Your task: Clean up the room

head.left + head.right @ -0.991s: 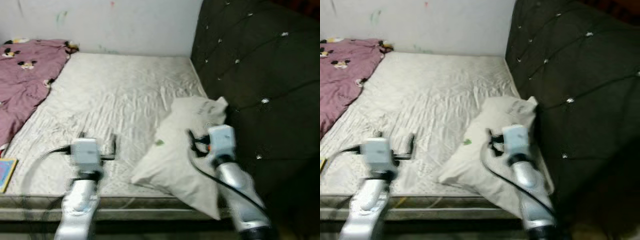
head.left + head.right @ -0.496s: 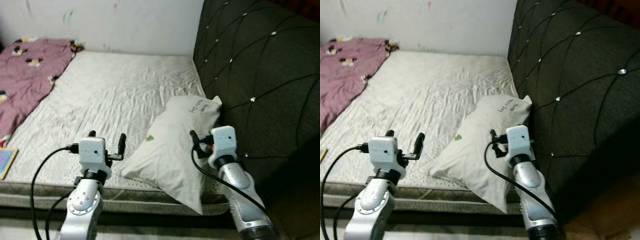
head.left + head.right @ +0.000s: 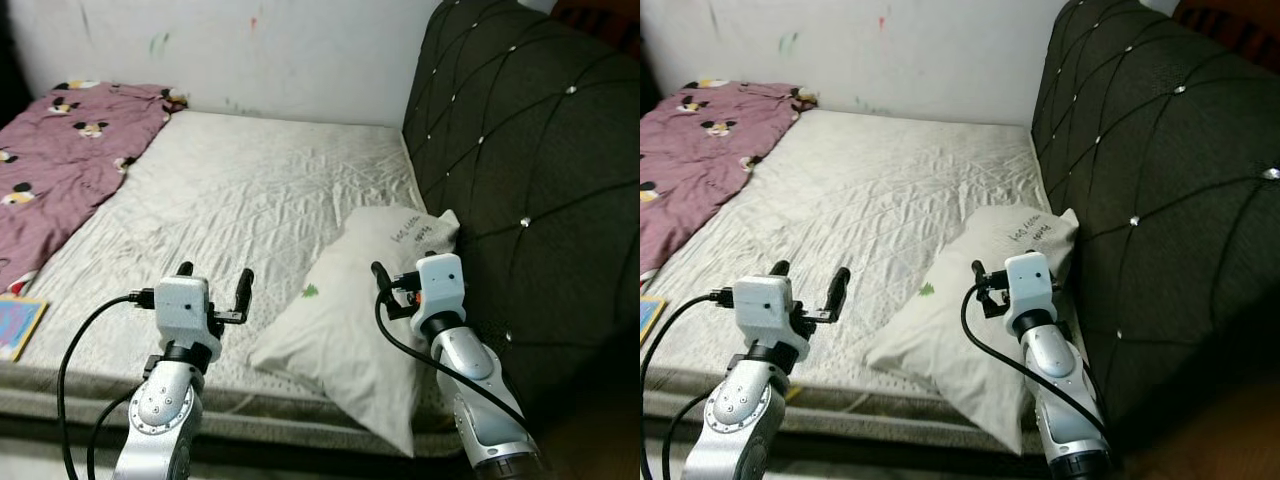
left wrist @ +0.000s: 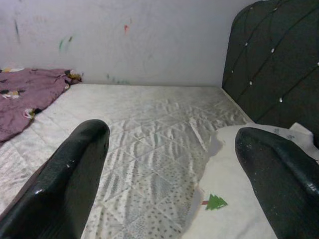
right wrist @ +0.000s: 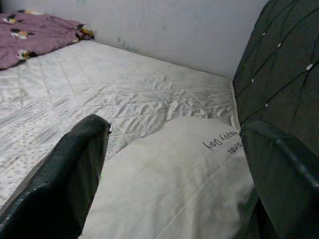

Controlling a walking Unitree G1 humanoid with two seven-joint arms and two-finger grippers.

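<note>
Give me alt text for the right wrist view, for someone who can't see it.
A white pillow with dark handwriting lies on a quilted white mattress beside a dark tufted headboard, framed by the open right gripper. A purple blanket lies far off by the wall.

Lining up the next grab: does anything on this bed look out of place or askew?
Yes. The white pillow lies askew, one corner hanging over the mattress edge, its far end against the dark headboard. The pink blanket is bunched at the far left corner. A small book sits at the left edge. Both grippers, left and right, are open.
</note>
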